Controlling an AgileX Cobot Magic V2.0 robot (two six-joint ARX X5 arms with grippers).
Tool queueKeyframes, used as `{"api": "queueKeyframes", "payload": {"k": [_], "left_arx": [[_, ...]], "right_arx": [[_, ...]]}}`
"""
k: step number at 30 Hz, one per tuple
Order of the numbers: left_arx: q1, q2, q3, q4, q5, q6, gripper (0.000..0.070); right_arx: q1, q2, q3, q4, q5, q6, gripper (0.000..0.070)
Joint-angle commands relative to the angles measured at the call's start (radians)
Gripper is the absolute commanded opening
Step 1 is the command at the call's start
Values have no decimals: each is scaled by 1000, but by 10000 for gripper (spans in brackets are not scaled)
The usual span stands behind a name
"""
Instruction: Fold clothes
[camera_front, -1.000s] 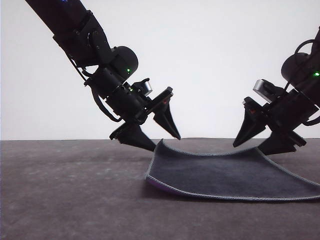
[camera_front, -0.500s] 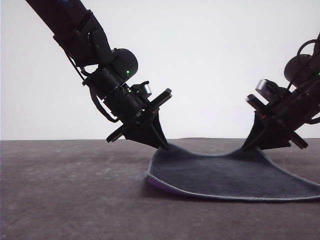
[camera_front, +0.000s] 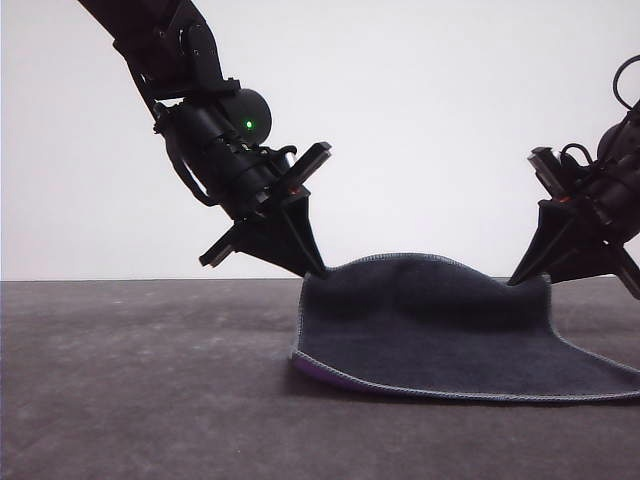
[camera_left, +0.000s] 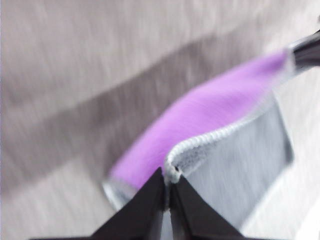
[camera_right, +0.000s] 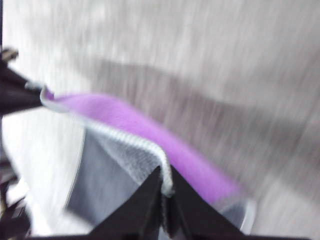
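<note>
The cloth (camera_front: 440, 330) is pinched at its two far corners by the left gripper (camera_front: 316, 268) and right gripper (camera_front: 522, 278); the far edge is raised, while the near edge, toward which a fold would be carried, lies on the table (camera_front: 140, 390).

One cloth (camera_front: 440, 330) lies on one table (camera_front: 140, 380). Two grippers stand over it, a left gripper (camera_front: 318, 270) and a right gripper (camera_front: 522, 280).
</note>
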Motion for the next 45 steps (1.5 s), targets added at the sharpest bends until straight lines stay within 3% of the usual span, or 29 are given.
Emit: {"api": "queueKeyframes", "payload": {"k": [1, 6, 28, 31, 38, 40, 43, 45], "left_arx": [[-8, 29, 32, -31, 33, 44, 0], [-16, 29, 32, -127, 88, 92, 0], [-69, 29, 32, -368, 88, 182, 1], [-69, 29, 32, -368, 88, 182, 54], [-70, 29, 32, -386, 89, 182, 295], [-70, 29, 32, -389, 89, 182, 359], [-70, 29, 32, -392, 89, 182, 375], [-70, 29, 32, -395, 91, 182, 394]], "right_arx": [[2, 21, 25, -40, -4, -67, 7], [1, 21, 26, -138, -3, -106, 8], [2, 21, 26, -437, 43, -243, 65], [2, 21, 26, -443, 43, -244, 86], [1, 21, 26, -446, 43, -245, 171], [1, 21, 26, -446, 42, -246, 242], [1, 21, 26, -444, 43, -248, 355], [1, 21, 27, -444, 43, -248, 387]]}}
